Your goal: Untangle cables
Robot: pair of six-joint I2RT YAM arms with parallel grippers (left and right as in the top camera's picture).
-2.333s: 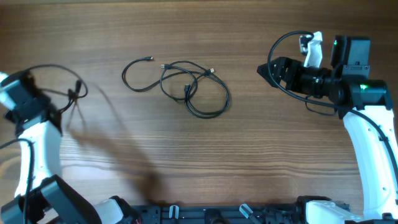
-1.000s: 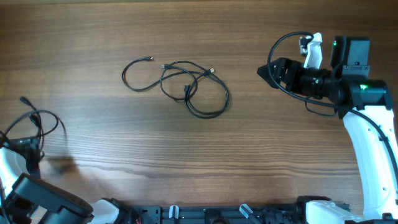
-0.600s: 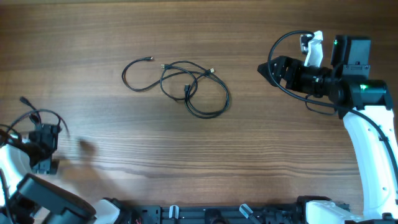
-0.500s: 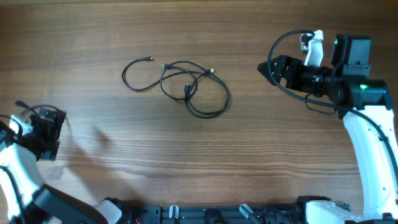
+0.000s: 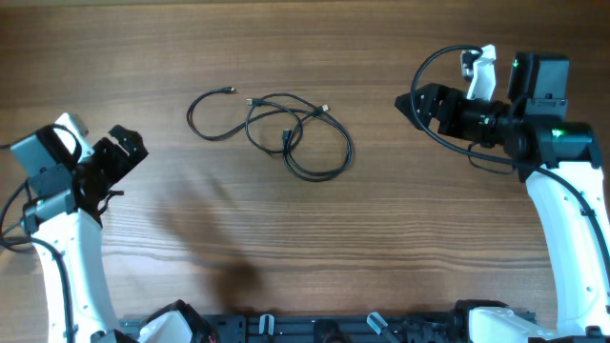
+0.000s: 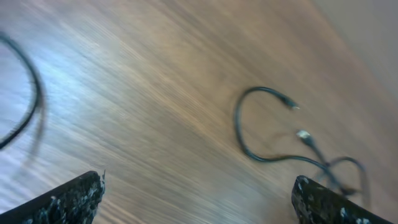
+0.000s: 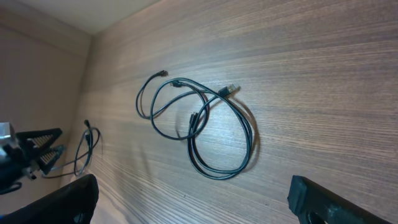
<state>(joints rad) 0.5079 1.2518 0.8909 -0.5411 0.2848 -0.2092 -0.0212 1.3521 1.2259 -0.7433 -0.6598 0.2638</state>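
Here is the wooden table (image 5: 286, 248) from above, and most of the cables (image 5: 276, 133) lie in one loose tangle toward the far side, a little left of centre, nothing touching them. One open loop trails off to the left with a small plug at its tip; two bigger loops overlap to its right, and silver-tipped ends show at the far edge of the bundle. The left gripper (image 5: 122, 152) hangs at the left edge, well apart from the tangle, with its fingers spread wide and nothing between them. The left wrist view is blurred, yet it shows bare wood between the fingertips and the cables beyond, to the right. The right gripper (image 5: 410, 103) sits on the far right, pointing left toward the bundle, with its jaws gaping and empty. In the right wrist view a thin loop (image 7: 84, 152) shows just beside the left arm; whether it touches that gripper I cannot tell.
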